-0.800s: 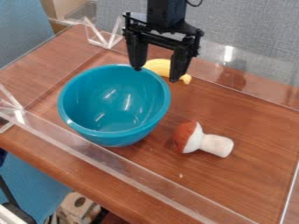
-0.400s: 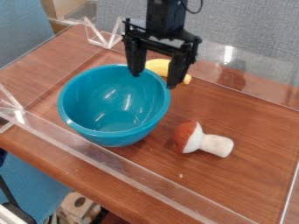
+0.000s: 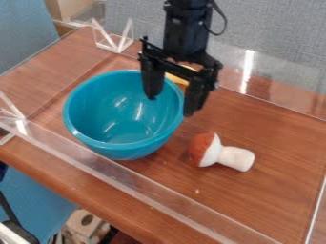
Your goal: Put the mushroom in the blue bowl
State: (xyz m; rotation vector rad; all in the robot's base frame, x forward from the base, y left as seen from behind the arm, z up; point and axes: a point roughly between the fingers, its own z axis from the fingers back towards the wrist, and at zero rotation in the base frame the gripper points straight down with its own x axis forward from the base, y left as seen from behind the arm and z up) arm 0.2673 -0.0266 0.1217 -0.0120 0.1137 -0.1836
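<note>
The mushroom (image 3: 222,152) lies on its side on the wooden table, reddish-brown cap to the left, white stem to the right. The blue bowl (image 3: 124,113) stands upright just left of it, and I see nothing inside. My gripper (image 3: 177,97) hangs pointing down over the bowl's right rim, above and to the left of the mushroom, apart from it. Its two black fingers stand wide open with nothing between them.
A yellow banana (image 3: 181,82) lies behind the gripper, mostly hidden by it. Clear plastic walls (image 3: 166,205) fence the wooden table on all sides. A grey panel stands at the back.
The gripper has come toward the camera and down, from behind the bowl to over its right rim, and now covers most of the banana. Mushroom and bowl have not moved.
</note>
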